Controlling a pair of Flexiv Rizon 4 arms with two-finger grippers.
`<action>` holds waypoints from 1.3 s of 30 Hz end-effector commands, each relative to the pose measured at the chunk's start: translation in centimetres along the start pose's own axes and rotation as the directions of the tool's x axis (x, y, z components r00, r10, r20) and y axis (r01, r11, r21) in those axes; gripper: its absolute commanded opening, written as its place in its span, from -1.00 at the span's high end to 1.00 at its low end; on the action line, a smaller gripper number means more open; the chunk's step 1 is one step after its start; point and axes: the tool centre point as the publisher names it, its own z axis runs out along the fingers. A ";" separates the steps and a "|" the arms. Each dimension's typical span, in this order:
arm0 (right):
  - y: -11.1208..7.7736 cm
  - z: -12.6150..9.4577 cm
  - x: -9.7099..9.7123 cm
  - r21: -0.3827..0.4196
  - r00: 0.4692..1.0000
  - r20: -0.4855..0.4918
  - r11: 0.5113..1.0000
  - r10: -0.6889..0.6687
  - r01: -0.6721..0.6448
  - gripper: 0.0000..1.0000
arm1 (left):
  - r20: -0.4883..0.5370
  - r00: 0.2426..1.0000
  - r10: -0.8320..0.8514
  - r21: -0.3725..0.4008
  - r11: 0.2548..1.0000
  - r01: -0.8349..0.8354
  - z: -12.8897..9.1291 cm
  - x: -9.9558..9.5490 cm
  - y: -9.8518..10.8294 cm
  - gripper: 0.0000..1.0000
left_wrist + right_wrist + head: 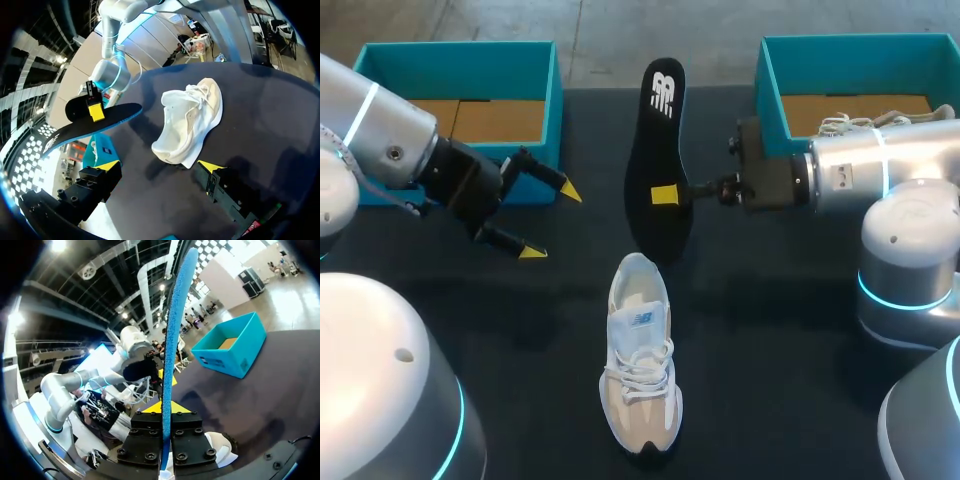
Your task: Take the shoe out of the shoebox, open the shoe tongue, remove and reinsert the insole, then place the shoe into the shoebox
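1. The step in hand appears to be the insole work. The black foam insole [658,140] is out of the shoe and pinched by the right gripper [665,195], whose yellow-tipped fingers press on it from both sides. In the right wrist view it stands edge-on between them, showing a blue rim.
2. The insole hangs over the black table [800,380], between the two boxes and just beyond the heel end of the white and beige sneaker [640,365]. The sneaker lies near the middle of the table, laces up, touched by neither gripper.
3. The left gripper [550,222] hovers empty with its fingers spread wide. It sits in front of the left teal shoebox [540,110] and points toward the sneaker.
4. Reinsertion is likely next. The right gripper would need to lower one end of the insole into the sneaker's opening and slide it toward the toe. The left gripper would probably have to steady the sneaker or hold the tongue back. How far the tongue is open cannot be told.
5. Counted:
   - Two teal shoeboxes. The left one shows a bare cardboard floor.
   - Two shoes, it seems. The right teal shoebox [775,90] holds what looks like a second shoe with white laces [855,122], partly hidden by the right arm.
   - One loose insole.
   - Two grippers.
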 end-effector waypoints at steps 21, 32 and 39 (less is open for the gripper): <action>-1.9 2.5 -3.9 0.012 0.994 -0.071 0.997 -0.080 0.081 1.00 | -0.076 0.967 -0.245 0.041 0.968 0.248 4.7 2.1 4.1 -1.00; -3.4 3.8 -5.7 0.018 0.989 -0.087 0.993 -0.116 0.118 1.00 | -0.116 0.949 -0.295 0.055 0.952 0.302 6.5 3.2 5.2 -1.00; -3.7 4.3 -6.0 0.022 0.986 -0.103 0.991 -0.128 0.131 1.00 | -0.121 0.942 -0.314 0.067 0.944 0.323 7.1 3.9 5.4 -1.00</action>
